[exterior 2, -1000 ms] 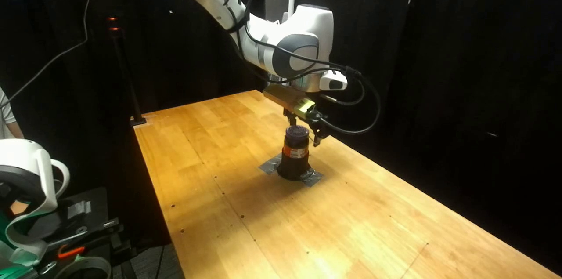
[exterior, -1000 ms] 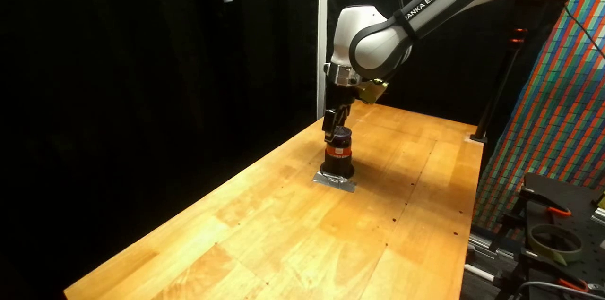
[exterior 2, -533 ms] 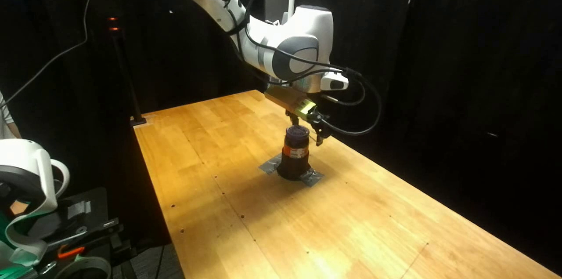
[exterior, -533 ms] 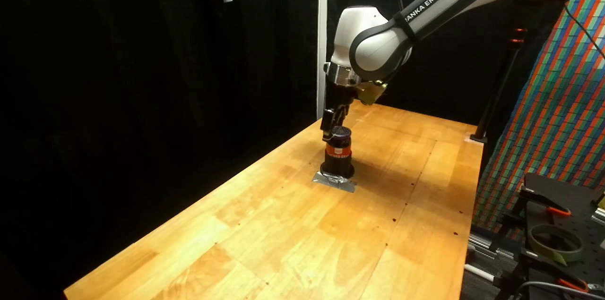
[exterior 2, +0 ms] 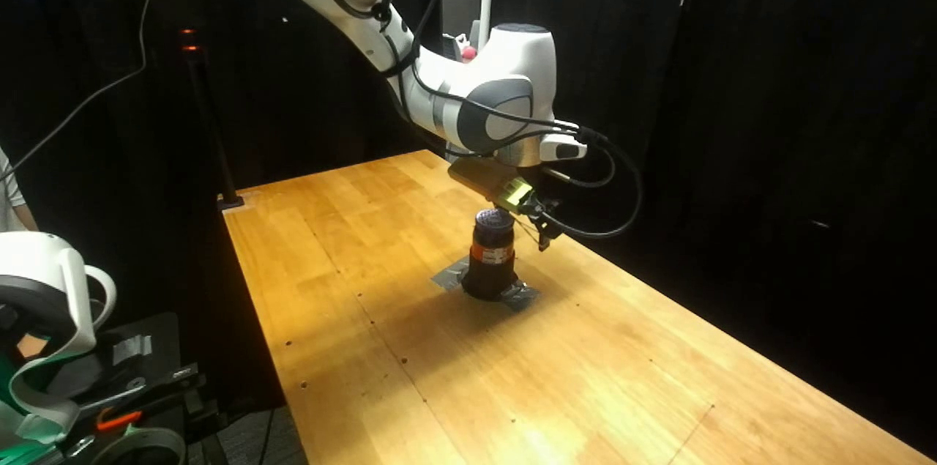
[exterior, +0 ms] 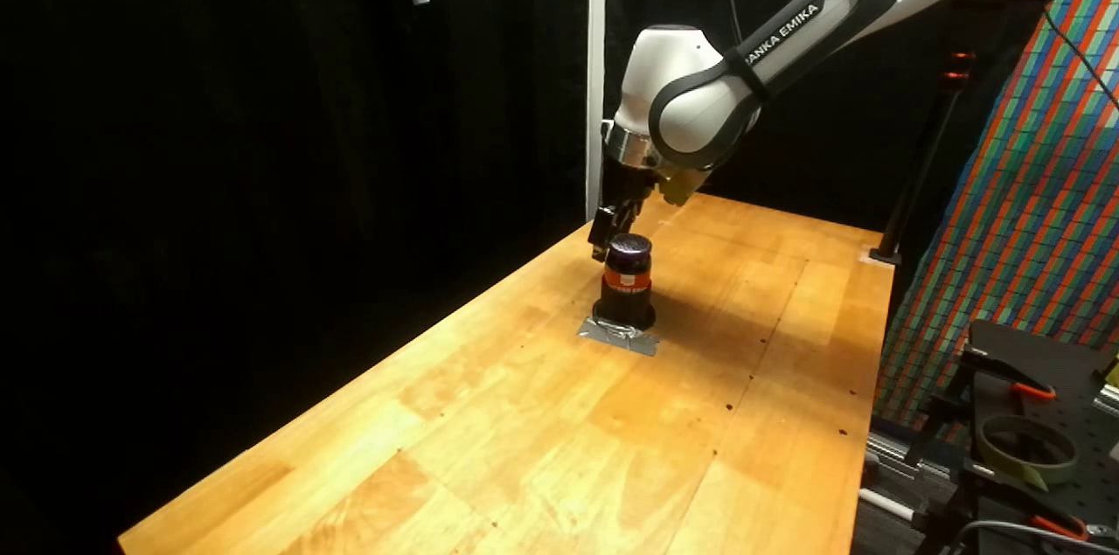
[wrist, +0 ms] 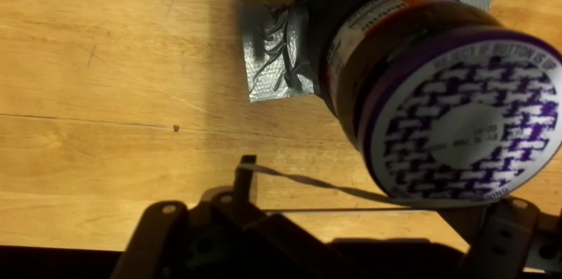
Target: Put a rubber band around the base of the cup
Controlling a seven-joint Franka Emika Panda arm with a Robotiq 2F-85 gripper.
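Observation:
The cup is a dark jar [exterior: 627, 280] with an orange label and a purple-and-white patterned lid, upright in a black base on the table. It also shows in an exterior view [exterior 2: 493, 254] and large in the wrist view [wrist: 465, 129]. My gripper [wrist: 377, 182] is open, its fingers wide apart beside the lid; the right fingertip is hidden by the lid. A thin pale rubber band [wrist: 307, 179] is stretched between the fingers and runs along the lid's near edge; whether it touches cannot be told. The gripper tilts beside the jar's top in an exterior view [exterior: 600, 253].
Silver tape [exterior: 619, 336] fixes the black base to the wooden table [exterior: 559, 450]; another piece of tape shows in an exterior view [exterior 2: 448, 274]. A black post [exterior: 918, 153] stands at the table's far corner. A side stand with a tape roll [exterior: 1027, 447] is beside the table.
The wrist has come down and the gripper has tilted more. Its fingertips have moved a little away from the jar's top. The jar and the tape have not moved.

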